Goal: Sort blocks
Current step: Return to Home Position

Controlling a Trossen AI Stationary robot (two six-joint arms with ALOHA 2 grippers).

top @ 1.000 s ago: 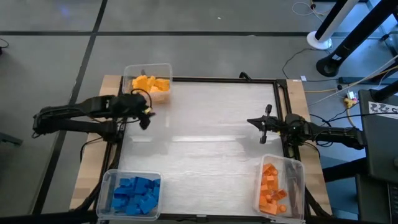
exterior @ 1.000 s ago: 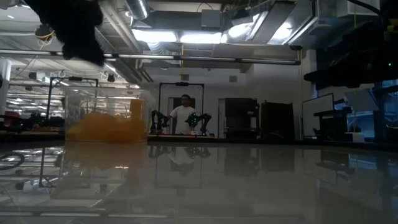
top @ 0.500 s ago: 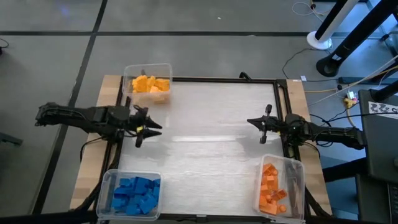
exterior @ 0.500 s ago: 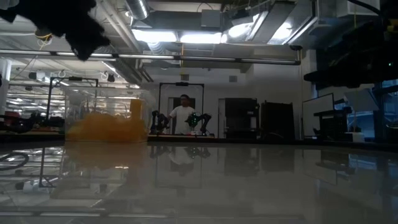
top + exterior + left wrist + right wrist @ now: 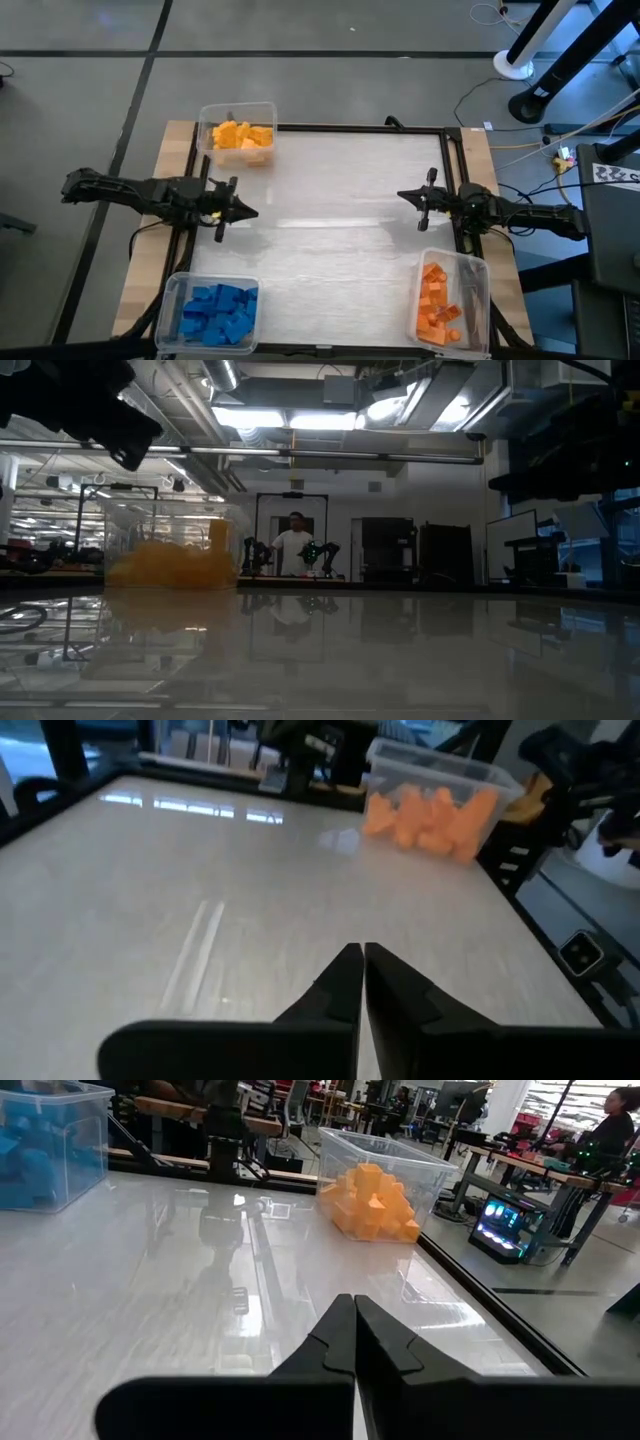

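The left gripper (image 5: 248,211) hovers over the left edge of the table (image 5: 330,240), its jaws pressed together and holding nothing. The right gripper (image 5: 404,197) hangs near the right edge, jaws likewise closed and empty. The 2 point at each other, well apart. In the high view, the yellow blocks (image 5: 243,135) fill the top-left bin (image 5: 201,125), the blue blocks (image 5: 220,311) the bottom-left bin (image 5: 168,305), and the orange blocks (image 5: 436,303) the bottom-right bin (image 5: 480,275).
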